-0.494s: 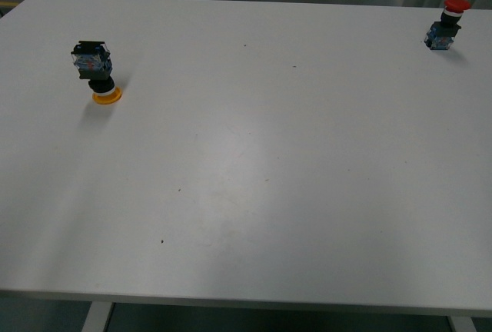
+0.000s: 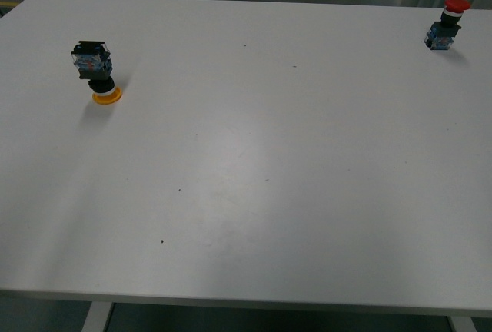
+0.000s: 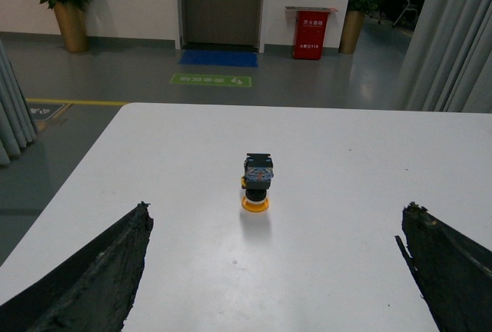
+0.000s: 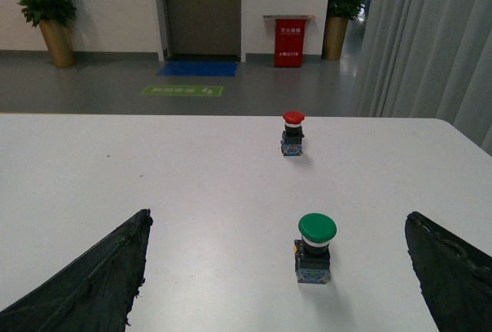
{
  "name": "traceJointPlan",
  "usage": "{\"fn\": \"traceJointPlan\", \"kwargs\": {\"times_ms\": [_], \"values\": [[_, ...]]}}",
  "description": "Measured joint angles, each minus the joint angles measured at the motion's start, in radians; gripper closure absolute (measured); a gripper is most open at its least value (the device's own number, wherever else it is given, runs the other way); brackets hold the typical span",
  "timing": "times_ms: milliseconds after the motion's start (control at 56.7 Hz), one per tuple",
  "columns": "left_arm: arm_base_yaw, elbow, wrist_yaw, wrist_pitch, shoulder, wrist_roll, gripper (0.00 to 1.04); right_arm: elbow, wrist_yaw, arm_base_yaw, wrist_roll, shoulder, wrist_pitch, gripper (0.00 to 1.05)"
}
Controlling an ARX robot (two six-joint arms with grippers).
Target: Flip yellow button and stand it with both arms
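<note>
The yellow button (image 2: 98,72) stands upside down on the white table's far left, yellow cap on the surface, black-and-blue body on top. The left wrist view shows the same yellow button (image 3: 257,183) ahead of my open left gripper (image 3: 277,217), well beyond the fingertips and a little off centre. My right gripper (image 4: 278,220) is open too, with nothing held; its dark fingers (image 4: 96,278) frame a green-capped button. Neither arm shows in the front view.
A red-capped button (image 2: 447,24) stands upright at the table's far right, with the same red-capped button (image 4: 292,133) in the right wrist view. A green-capped button (image 4: 314,248) stands upright between the right fingers' line. The white table (image 2: 254,163) has its front edge near the bottom.
</note>
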Motion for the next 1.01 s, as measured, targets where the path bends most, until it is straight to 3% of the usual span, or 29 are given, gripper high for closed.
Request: {"fn": "traceJointPlan", "kwargs": {"times_ms": [618, 653, 741, 865, 1006], "values": [[-0.002, 0.003, -0.013, -0.007, 0.006, -0.005, 0.07, 0.000, 0.000, 0.000, 0.000, 0.000, 0.000, 0.07], [-0.005, 0.043, -0.095, -0.119, 0.063, -0.065, 0.07, 0.000, 0.000, 0.000, 0.000, 0.000, 0.000, 0.07], [0.054, 0.145, -0.131, -0.275, 0.275, -0.193, 0.07, 0.000, 0.000, 0.000, 0.000, 0.000, 0.000, 0.07], [0.191, 0.229, -0.040, -0.136, 0.584, -0.243, 0.07, 0.000, 0.000, 0.000, 0.000, 0.000, 0.000, 0.07], [0.241, 0.315, 0.028, 0.065, 0.869, -0.219, 0.07, 0.000, 0.000, 0.000, 0.000, 0.000, 0.000, 0.07]]}}
